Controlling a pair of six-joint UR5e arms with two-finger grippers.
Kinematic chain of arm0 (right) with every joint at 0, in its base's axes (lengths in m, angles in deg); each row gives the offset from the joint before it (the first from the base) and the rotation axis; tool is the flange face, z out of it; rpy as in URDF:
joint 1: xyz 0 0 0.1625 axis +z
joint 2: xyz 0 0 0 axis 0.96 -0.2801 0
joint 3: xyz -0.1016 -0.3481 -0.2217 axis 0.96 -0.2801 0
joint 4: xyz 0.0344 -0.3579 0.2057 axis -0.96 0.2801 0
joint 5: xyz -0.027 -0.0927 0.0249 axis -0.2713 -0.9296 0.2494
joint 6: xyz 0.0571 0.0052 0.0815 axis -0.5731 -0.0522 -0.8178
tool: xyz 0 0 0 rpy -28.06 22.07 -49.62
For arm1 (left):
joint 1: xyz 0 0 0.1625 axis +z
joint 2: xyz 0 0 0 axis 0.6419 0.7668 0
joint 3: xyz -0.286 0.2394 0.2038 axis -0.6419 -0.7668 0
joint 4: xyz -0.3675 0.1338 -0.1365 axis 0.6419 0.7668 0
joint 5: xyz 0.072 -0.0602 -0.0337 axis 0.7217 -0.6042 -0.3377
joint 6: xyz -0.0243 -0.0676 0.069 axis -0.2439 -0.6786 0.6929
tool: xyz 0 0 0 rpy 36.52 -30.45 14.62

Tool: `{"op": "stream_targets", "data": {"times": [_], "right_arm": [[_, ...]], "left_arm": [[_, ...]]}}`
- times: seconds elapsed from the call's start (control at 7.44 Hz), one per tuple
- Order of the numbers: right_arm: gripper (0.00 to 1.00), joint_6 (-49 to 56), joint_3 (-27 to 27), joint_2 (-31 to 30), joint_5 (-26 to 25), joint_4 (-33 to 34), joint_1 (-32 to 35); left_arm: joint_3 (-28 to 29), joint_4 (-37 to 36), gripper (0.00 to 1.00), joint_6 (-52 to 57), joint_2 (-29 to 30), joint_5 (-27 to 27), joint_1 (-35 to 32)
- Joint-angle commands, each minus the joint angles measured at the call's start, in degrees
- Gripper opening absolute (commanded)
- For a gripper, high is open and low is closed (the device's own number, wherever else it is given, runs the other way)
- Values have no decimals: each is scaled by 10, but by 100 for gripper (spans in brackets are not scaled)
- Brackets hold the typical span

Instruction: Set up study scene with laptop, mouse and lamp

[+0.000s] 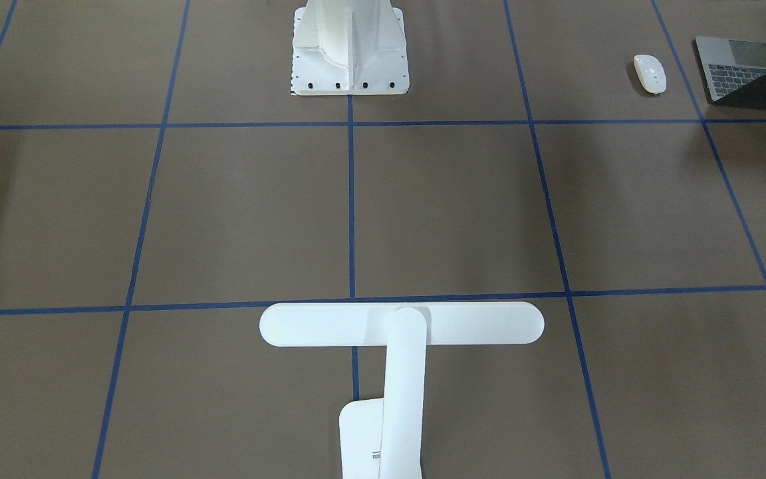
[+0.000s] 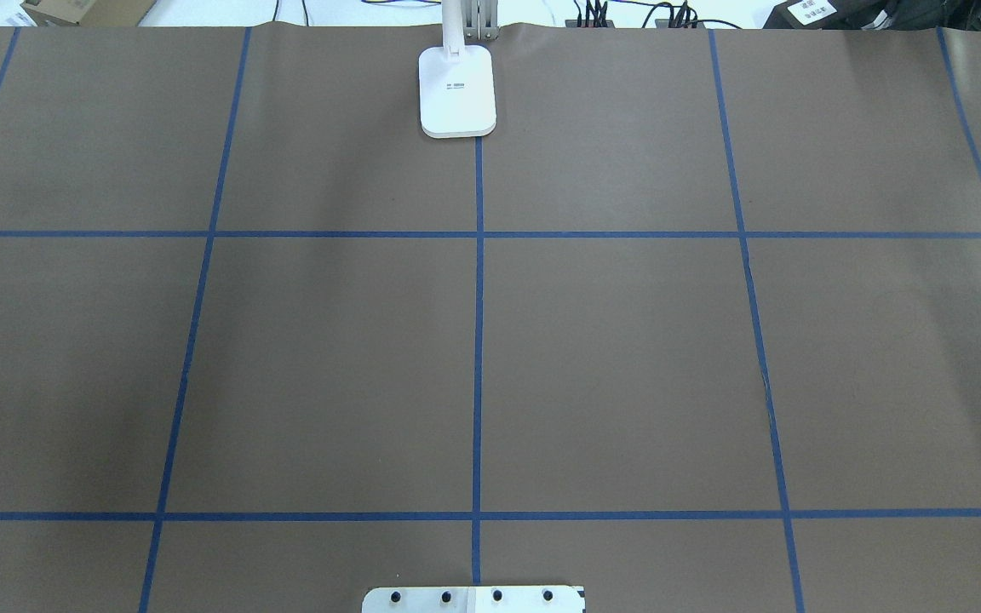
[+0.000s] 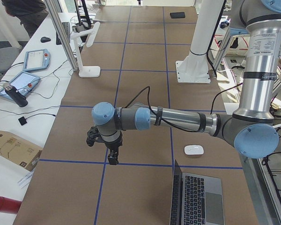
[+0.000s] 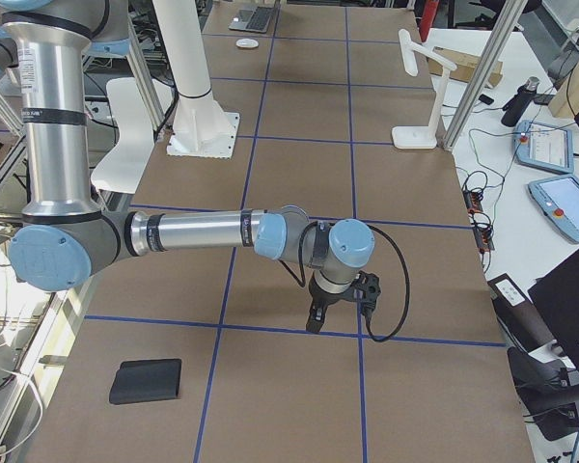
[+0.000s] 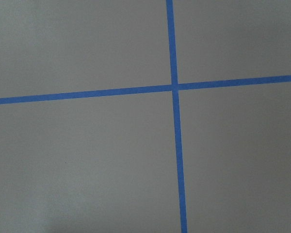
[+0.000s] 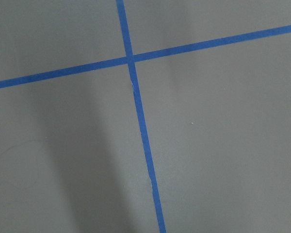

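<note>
The laptop point(image 1: 749, 70) lies open at the table's end on my left, also in the exterior left view point(image 3: 196, 199). The white mouse point(image 1: 649, 73) rests beside it, toward the table's middle point(image 3: 194, 150). The lamp point(image 1: 401, 324) stands at the far middle edge, its base point(image 2: 457, 89) on the brown paper. My left gripper point(image 3: 112, 158) hangs over the paper well away from mouse and laptop. My right gripper point(image 4: 314, 323) hangs over the other end. Neither holds anything I can see, and I cannot tell whether they are open or shut. Both wrist views show only paper and blue tape.
A white ribbed pedestal point(image 1: 350, 46) is bolted at the robot's side of the table. A flat black pad point(image 4: 147, 381) lies at the right end. Blue tape lines point(image 2: 478, 340) grid the brown paper. Teach pendants point(image 3: 23, 84) and a cardboard box point(image 3: 11, 147) lie beyond the far edge.
</note>
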Motion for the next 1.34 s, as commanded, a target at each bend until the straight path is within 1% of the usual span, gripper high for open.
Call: {"op": "stream_targets", "data": {"times": [0.0, 0.54, 1.21], "right_arm": [[100, -1, 0, 1, 0, 0, 0], [100, -1, 5, -5, 1, -5, 0], [100, -1, 8, -1, 7, -5, 0]], "left_arm": [[1, 0, 100, 0, 0, 0, 0], [-2, 0, 100, 0, 18, 2, 6], [-3, 5, 100, -1, 13, 8, 8]]}}
